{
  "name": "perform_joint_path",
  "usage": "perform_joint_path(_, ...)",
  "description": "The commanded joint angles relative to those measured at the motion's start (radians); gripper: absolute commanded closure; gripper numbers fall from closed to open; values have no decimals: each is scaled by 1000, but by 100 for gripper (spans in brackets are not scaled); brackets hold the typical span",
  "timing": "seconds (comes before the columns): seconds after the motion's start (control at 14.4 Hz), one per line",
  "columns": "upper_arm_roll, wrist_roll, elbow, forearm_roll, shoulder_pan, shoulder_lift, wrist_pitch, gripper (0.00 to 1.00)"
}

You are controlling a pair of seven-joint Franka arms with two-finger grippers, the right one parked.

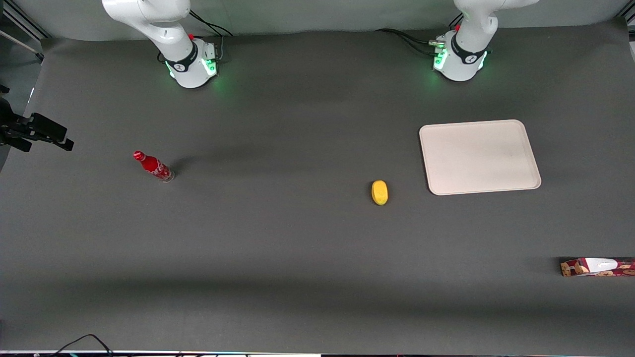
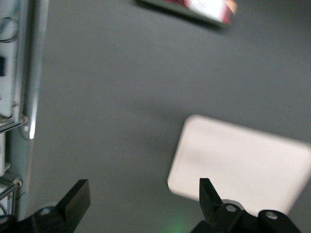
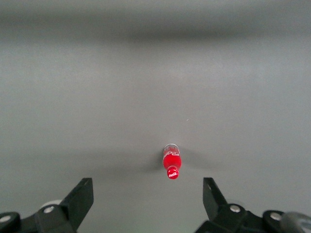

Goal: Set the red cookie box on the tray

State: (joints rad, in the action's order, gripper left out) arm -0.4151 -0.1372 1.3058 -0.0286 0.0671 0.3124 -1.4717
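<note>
Overhead, end effector [image 2: 143, 204] gapes beside tray [image 2: 243, 160].

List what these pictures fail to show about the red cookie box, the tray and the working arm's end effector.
- Red cookie box: the front view's edge cuts off one end; the wrist view blurs its print and crops it.
- Tray: the wrist view's edge and one fingertip cover part of its rim; whole only in the front view.
- End effector: out of the front view; it hangs open above the table beside the tray, height unclear.
</note>
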Motion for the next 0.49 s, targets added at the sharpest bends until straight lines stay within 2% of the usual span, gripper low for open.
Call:
perform_joint_path(0.0, -40, 244, -201, 94, -1, 252, -111, 0)
perform_joint_path(0.21, -40, 480, -201, 192, 8, 376, -304, 0)
perform_joint_path(0.42, -40, 498, -194, 327, 31, 474, -484, 0)
